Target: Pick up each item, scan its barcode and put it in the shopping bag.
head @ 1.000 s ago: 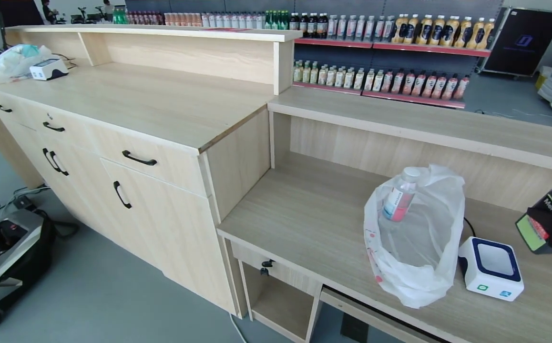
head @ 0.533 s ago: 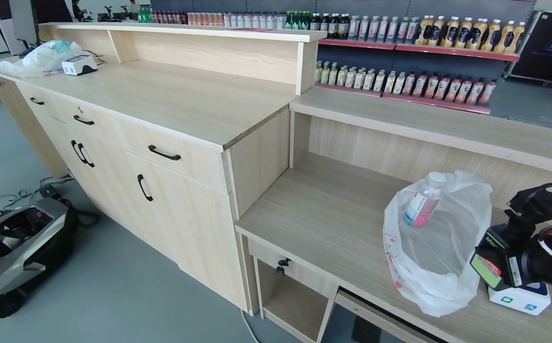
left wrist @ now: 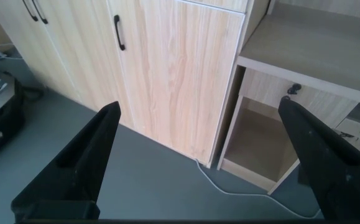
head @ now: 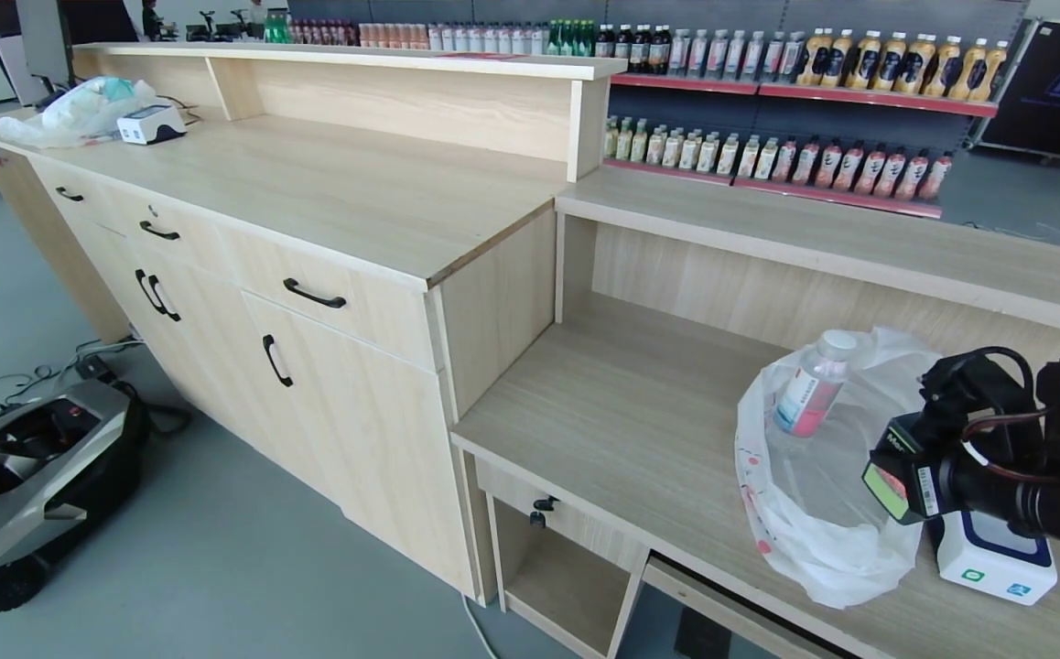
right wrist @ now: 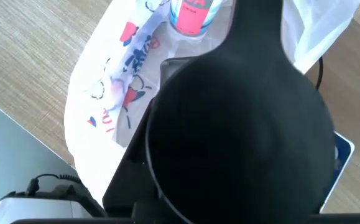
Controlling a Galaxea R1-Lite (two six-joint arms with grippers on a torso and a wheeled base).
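Note:
A white plastic shopping bag (head: 823, 513) stands open on the low counter (head: 640, 412), with a clear bottle (head: 809, 384) leaning inside it. My right gripper (head: 937, 458) is shut on a black box (head: 901, 469) with a green end and a barcode label, held over the bag's right rim. Just right of the bag sits the white scanner (head: 997, 560), partly hidden by the arm. In the right wrist view the box (right wrist: 229, 137) hangs above the bag (right wrist: 124, 93) and the bottle (right wrist: 195, 15). My left gripper (left wrist: 198, 162) is open, high over the floor in front of the cabinet.
A taller counter with drawers and doors (head: 292, 302) runs to the left; on its far end lie another bag (head: 81, 105) and a scanner (head: 150, 124). Shelves of bottles (head: 768, 156) stand behind. A grey wheeled machine (head: 27, 476) and cables lie on the floor.
My right gripper has carried the black box leftward from over the scanner to the bag's right rim. The head camera shifted a second ago.

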